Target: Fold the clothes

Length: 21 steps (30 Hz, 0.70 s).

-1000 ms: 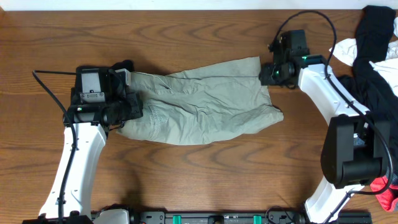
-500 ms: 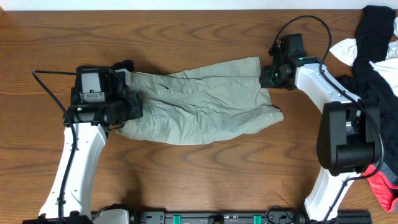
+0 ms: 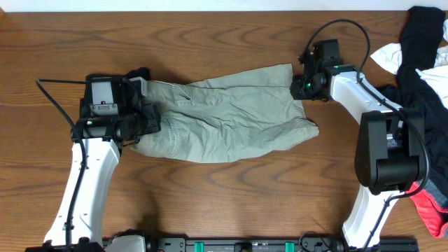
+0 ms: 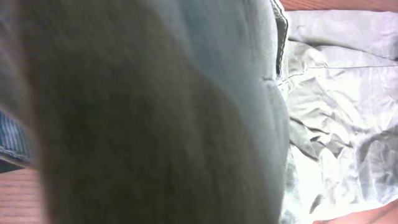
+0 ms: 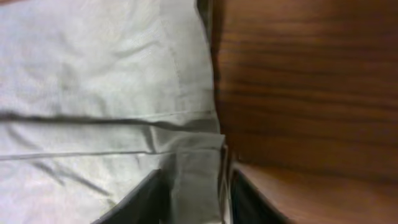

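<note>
The pale khaki-green shorts lie crumpled across the middle of the table, waistband to the left, held up off the table, and legs to the right. My left gripper sits at the waistband end, shut on it. In the left wrist view, blurred cloth covers most of the lens and hides the fingers, with the shorts' fabric spreading out to the right. My right gripper is at the upper leg's hem corner. In the right wrist view a folded strip of the hem fills the gap between the jaws of the right gripper, and the dark fingers press on it.
A heap of other clothes lies at the right edge: a black garment, a white one and a coral-pink one near the right arm's base. Bare wooden table surrounds the shorts.
My right gripper has edged up to the hem corner and its jaws have closed in on the cloth. The left arm and the shorts have stayed put.
</note>
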{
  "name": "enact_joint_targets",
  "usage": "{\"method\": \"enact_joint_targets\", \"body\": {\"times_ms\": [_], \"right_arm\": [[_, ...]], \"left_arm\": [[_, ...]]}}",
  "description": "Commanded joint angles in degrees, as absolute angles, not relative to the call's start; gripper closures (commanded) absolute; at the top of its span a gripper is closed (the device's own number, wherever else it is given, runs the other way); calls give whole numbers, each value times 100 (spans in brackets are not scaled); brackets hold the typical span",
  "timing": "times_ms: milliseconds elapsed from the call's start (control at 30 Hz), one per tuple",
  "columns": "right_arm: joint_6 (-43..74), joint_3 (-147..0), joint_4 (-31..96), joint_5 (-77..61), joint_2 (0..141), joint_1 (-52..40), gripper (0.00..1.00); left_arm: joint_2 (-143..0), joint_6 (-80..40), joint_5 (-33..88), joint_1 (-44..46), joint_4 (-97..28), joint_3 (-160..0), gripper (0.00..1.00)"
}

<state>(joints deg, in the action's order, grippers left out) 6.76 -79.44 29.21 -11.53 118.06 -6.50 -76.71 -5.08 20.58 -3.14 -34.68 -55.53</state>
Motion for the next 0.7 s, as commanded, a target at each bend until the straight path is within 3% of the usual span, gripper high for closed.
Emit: {"method": "enact_joint_targets", "body": {"times_ms": [0,433,667], "right_arm": [[659,-7970,2941,-1253,11848,-720,99],[506,-8320,2582,-1503,10256,-666,99],[552,-8468,1743,-1503,10462,-803,99]], "left_arm": [[-7651,-493,1986,-303,-3444,-5627,93],[-7651,-493,1986,-303,-3404,-5627,93],[-7651,-493,1986,-303,-3380,-5627,94]]}}
